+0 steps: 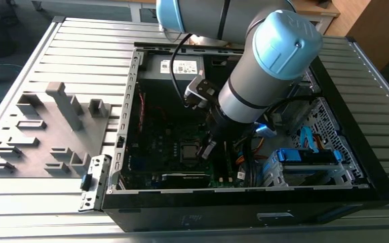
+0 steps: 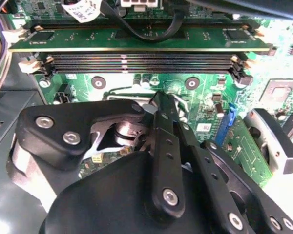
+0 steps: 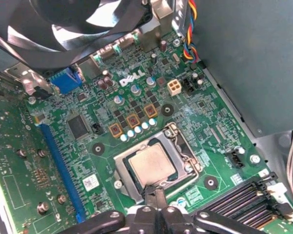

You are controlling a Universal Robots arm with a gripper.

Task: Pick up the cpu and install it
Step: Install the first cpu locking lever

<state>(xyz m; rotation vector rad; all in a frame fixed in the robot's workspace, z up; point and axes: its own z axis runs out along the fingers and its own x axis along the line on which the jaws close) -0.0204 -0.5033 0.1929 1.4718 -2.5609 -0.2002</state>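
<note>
1. The case (image 1: 356,167) lies open on a slatted table (image 1: 59,202), with the arm (image 1: 262,76) reaching down into it.
2. The motherboard (image 3: 53,161) spreads beneath the gripper (image 3: 154,195); memory slots (image 2: 141,62) lie just beyond it in the second wrist view.
3. The gripper hangs low over the board, its fingertips together and holding nothing, at the socket's edge.
4. The cpu (image 3: 150,165) sits seated in the socket (image 3: 183,146), just ahead of the fingertips; in the exterior view the cpu (image 1: 190,150) lies directly beside the gripper (image 1: 206,150).
</note>
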